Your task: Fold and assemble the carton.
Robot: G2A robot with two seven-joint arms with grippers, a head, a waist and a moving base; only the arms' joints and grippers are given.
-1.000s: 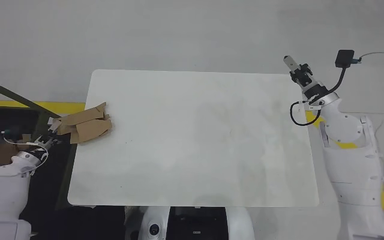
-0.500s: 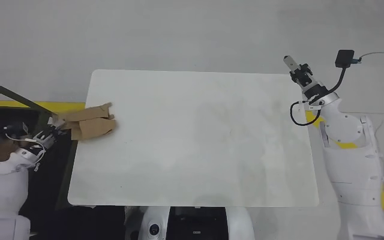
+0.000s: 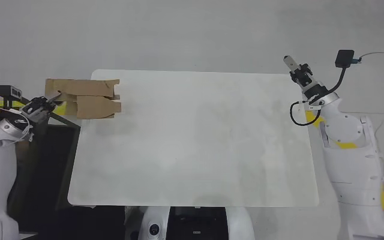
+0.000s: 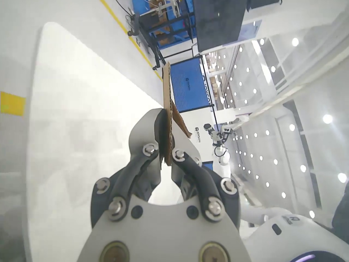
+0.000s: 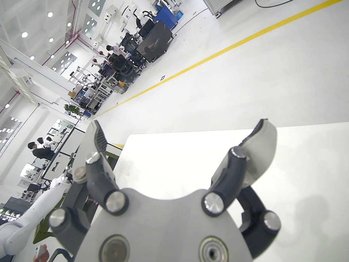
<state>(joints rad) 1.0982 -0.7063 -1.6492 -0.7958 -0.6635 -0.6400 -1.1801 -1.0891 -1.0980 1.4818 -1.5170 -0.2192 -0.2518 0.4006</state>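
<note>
One flat corrugated carton (image 3: 84,99) | pinched edgewise | left gripper (image 4: 167,137)

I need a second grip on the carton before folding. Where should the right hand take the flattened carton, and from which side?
Probably the flap end over the table, approached from the table's middle. The flattened carton shows its broad face upward, and the left hand is shut on its opposite end beyond the table edge, so the flap end is free and nearest the open right hand.
</note>
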